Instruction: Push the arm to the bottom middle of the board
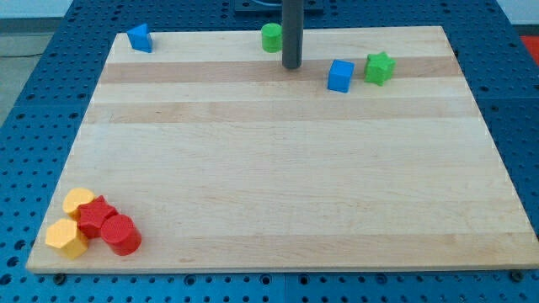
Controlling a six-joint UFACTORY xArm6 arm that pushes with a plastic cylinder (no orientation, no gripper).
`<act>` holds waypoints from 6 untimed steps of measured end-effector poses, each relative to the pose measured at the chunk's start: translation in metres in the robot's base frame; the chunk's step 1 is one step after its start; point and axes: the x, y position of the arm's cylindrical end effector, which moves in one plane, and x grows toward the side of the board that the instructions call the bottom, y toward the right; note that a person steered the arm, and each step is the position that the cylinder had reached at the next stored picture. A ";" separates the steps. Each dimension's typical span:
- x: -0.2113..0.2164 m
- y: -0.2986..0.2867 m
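My rod comes down from the view's top and my tip [291, 66] rests on the wooden board [278, 160] near its top middle. A green cylinder block [270, 37] sits just left of and above my tip, partly behind the rod. A blue cube [340, 76] lies to the right of my tip, a short gap away. A green star block [379, 68] sits just right of the blue cube. My tip touches no block that I can make out.
A blue triangular block [140, 38] sits at the board's top left corner. At the bottom left corner two yellow blocks [67, 237] [78, 201] and two red blocks [120, 234] [95, 215] are bunched together. Blue perforated table [34, 101] surrounds the board.
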 end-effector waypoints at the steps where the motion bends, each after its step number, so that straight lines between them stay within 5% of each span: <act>1: 0.056 0.000; 4: 0.277 -0.014; 6: 0.316 -0.027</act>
